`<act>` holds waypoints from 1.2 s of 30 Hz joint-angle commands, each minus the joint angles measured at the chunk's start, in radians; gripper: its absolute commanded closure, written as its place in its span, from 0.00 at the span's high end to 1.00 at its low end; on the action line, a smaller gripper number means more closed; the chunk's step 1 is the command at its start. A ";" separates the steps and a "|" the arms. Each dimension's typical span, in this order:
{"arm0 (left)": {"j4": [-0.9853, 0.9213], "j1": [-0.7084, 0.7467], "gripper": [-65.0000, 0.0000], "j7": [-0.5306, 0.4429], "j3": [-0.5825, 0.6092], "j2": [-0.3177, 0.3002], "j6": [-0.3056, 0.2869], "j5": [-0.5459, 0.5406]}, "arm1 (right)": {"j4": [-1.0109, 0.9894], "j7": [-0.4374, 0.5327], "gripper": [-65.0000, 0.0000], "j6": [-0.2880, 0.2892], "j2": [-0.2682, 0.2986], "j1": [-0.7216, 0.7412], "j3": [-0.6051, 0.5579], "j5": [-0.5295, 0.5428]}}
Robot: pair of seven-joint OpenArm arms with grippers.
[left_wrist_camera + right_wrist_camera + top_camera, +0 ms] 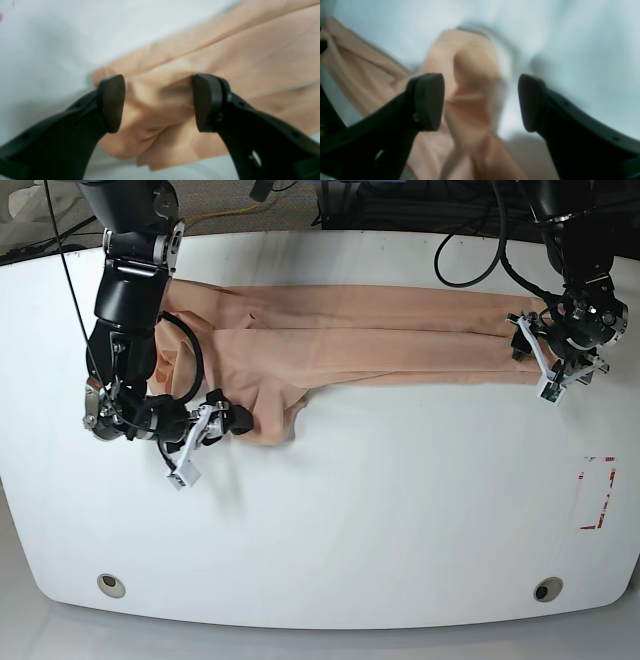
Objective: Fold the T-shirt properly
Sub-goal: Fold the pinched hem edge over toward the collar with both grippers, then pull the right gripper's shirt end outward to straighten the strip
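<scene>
1. T-shirt [360,340]: peach, folded into a long narrow band; long axis runs side to side across the far half of the surface, one end bunched and drooping toward the near edge on the base view's left.
2. Right claw [240,420]: at that bunched end, jaws apart, gripping nothing.
3. Left claw [545,350]: at the opposite end, jaws apart over the cloth edge.
4. Surface [400,510]: white, rounded corners; red-marked rectangle [597,492] near its right edge; cables [470,250] behind.
</scene>
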 commanded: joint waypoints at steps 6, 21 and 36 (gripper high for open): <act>-0.021 0.009 0.61 -0.016 -0.006 -0.018 0.002 -0.009 | 0.011 0.115 0.59 -0.012 -0.021 0.023 -0.111 0.023; -0.026 0.011 0.61 -0.016 -0.004 -0.018 0.002 -0.009 | 0.063 0.153 0.00 -0.002 0.020 -0.012 -0.114 0.057; -0.037 0.011 0.61 -0.016 -0.001 -0.018 0.002 -0.007 | 0.363 0.104 0.00 0.006 0.217 -0.270 0.054 0.474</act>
